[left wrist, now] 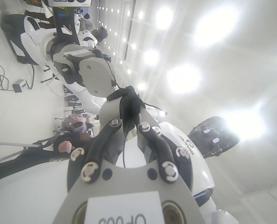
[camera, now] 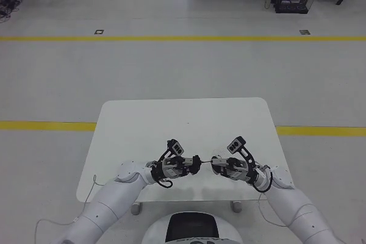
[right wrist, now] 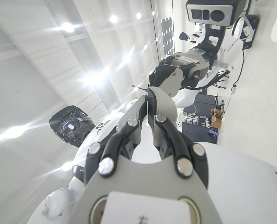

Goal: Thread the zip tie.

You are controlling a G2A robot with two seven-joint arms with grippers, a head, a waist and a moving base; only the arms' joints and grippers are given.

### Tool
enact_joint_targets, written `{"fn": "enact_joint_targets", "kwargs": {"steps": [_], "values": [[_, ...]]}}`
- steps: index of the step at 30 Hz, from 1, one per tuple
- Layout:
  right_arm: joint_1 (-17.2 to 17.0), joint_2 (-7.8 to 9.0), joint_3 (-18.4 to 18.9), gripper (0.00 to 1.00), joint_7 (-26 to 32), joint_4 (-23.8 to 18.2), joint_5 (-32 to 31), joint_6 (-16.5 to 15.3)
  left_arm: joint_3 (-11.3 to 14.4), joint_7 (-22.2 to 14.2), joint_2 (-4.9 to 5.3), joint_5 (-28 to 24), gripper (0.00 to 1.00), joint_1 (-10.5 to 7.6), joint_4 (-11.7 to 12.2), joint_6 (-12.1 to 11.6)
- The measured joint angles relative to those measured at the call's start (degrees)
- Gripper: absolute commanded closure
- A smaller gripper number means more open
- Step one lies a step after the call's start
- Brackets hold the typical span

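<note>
Above the table [camera: 171, 122], my left end effector [left wrist: 129, 102] and right end effector [right wrist: 149, 100] each pinch the zip tie [camera: 204, 161] spanning between them; I'd line tip up with slot squarely and feed slowly.

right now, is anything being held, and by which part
The zip tie, spanning the gap: left gripper pinches one end, right gripper the other.

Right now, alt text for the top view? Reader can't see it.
Two white robot arms meet over the near part of a white table. The left gripper and right gripper face each other, both shut on a thin black zip tie spanning the gap between them. Pale floor with yellow lines surrounds the table.
</note>
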Motion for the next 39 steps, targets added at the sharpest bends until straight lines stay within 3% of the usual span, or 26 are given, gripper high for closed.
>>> {"fn": "enact_joint_targets", "kwargs": {"steps": [39], "values": [[-1.82,0.03,4.05,1.0,0.84,1.05,0.51,0.09,0.0,0.0,0.0,0.0,1.0,0.0,0.0,0.0]]}}
